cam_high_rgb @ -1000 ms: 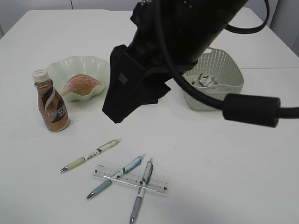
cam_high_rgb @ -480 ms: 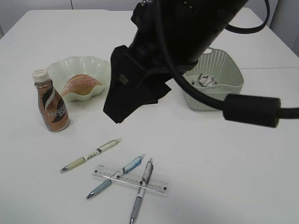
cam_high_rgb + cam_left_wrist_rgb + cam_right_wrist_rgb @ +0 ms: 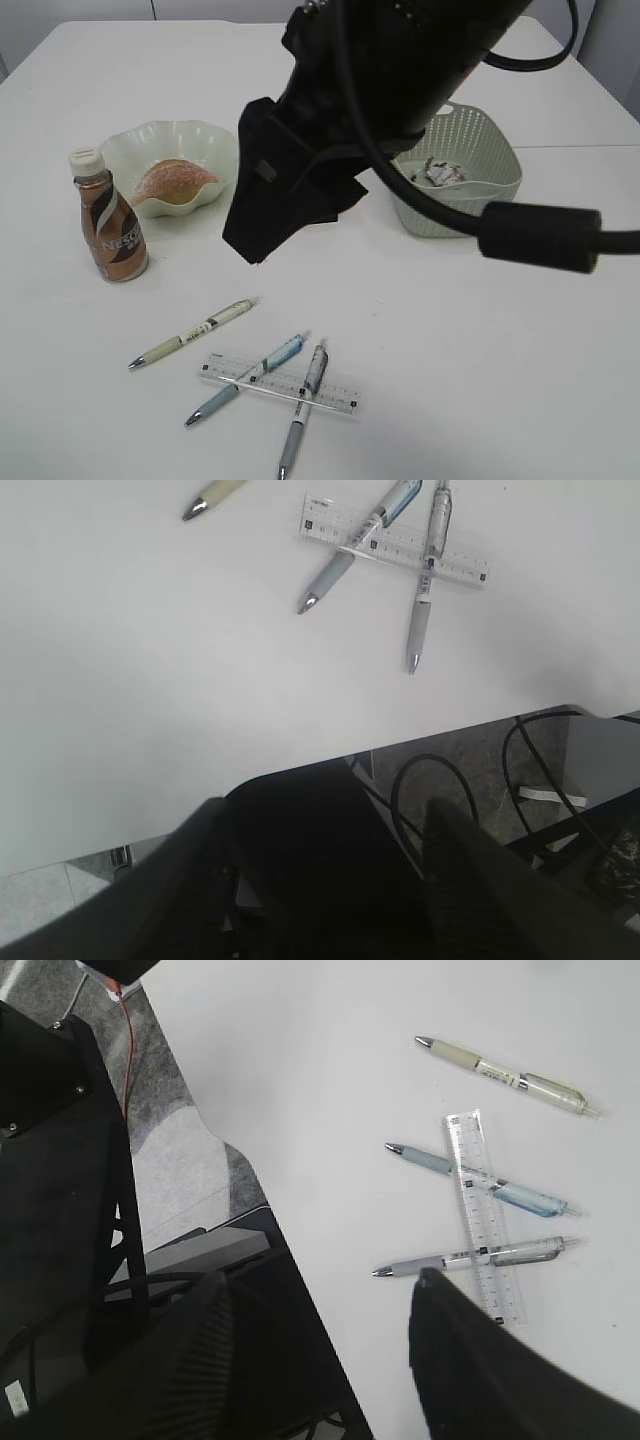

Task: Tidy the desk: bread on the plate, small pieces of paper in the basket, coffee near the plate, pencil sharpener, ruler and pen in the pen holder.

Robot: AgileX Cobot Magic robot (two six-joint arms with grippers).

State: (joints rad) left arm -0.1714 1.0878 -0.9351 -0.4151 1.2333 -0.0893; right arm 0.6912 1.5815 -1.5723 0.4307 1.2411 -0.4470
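Note:
The bread lies on the pale green plate, with the coffee bottle upright at its front left. The basket holds paper pieces. Three pens and a clear ruler lie near the front edge; two pens cross the ruler. My left gripper is open and empty, over the table's near edge. My right gripper is open and empty, high above the table. Pen holder and pencil sharpener are out of view.
A big black arm close to the exterior camera hides the middle and back of the table. Cables and the floor show beyond the table edge in both wrist views.

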